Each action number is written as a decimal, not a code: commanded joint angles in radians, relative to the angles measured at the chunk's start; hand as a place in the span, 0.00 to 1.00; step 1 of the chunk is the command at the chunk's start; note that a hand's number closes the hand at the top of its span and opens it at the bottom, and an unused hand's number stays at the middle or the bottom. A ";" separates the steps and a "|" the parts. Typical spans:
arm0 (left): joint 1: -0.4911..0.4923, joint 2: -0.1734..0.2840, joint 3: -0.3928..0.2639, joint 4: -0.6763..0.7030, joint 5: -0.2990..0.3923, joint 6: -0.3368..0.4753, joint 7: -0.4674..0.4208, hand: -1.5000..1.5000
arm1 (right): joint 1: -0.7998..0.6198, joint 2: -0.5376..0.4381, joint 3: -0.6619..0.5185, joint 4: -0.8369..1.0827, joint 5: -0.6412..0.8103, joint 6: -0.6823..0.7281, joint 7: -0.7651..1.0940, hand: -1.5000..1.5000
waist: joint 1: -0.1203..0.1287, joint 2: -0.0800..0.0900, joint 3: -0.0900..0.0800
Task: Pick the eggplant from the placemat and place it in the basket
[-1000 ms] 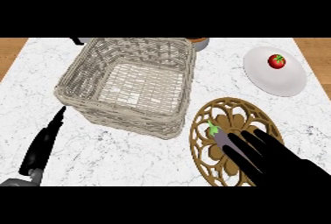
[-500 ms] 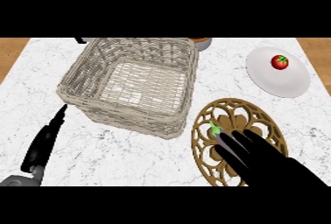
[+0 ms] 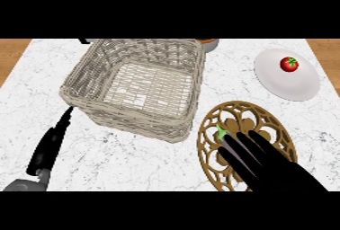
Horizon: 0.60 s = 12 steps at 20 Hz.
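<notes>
On the round placemat point(image 3: 214, 117), the purple, green-capped eggplant point(image 3: 225, 143) lies under the right hand's point(image 3: 269, 164) straight, spread fingers.

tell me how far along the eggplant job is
Early stage. Nothing is delivered: the basket holds nothing. In hand: the right hand lies over the eggplant on the placemat, fingers extended, so no clear grasp shows. Left: closing on it, lifting, carrying it to the basket and releasing. The left hand is in view.
</notes>
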State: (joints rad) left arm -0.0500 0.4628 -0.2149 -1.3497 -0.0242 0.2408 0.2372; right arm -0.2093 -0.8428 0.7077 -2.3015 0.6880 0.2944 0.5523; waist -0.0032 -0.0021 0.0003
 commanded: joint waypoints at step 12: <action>-0.016 -0.042 0.090 -0.012 -0.066 -0.071 0.027 0.50 | 0.132 0.154 -0.007 0.119 0.273 0.017 -0.145 0.00 | 0.002 0.002 0.000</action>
State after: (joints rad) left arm -0.0376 0.4241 -0.1595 -1.3627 -0.0802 0.1916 0.2416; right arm -0.1034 -0.7111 0.7434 -2.2294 0.9324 0.3111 0.4637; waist -0.0003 -0.0011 0.0001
